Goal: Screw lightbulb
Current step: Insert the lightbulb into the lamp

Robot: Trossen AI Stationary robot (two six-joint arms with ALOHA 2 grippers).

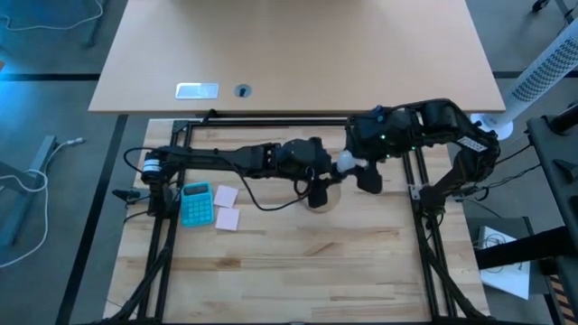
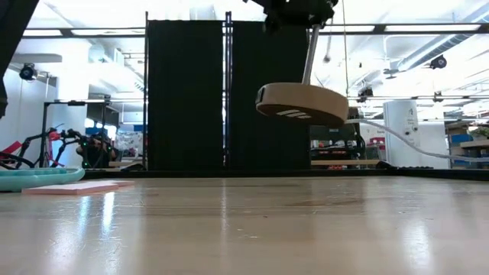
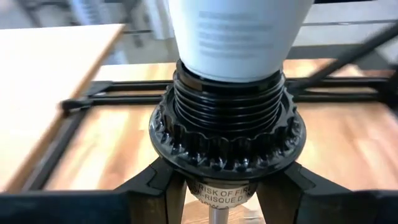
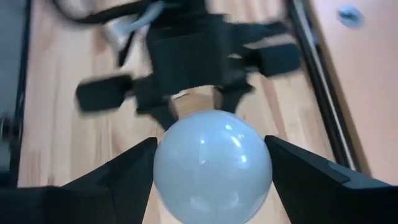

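I have both arms meeting over the middle of the bench (image 1: 298, 262), toward its far edge. The left pincer (image 1: 318, 185) reaches in from the left side and is clamped on the socket (image 3: 227, 134), its two fingers (image 3: 155, 186) pressed against the stem just under the black toothed collar. From the low camera I see the socket's wooden disc (image 2: 302, 103) lifted clear of the bench and tilted, with a thin cord (image 2: 405, 141) trailing off toward the right. The right pincer (image 1: 354, 165) comes in from the right side and is closed on the bulb (image 4: 212, 165), with a dark finger (image 4: 134, 168) on either side of the white globe. In the left wrist camera the bulb's white neck (image 3: 239, 34) sits right at the mouth of the threaded socket, touching or partly inside it; I cannot tell how far it has gone in. From above, the bulb (image 1: 345, 162) shows as a small white spot between the two pincers, just beside the left one. Near the left edge of the bench lie a teal calculator (image 1: 196, 204) and two pink sticky notes (image 1: 226, 207), close beside the left arm. Beyond the far edge stands a second, paler table (image 1: 298, 54).
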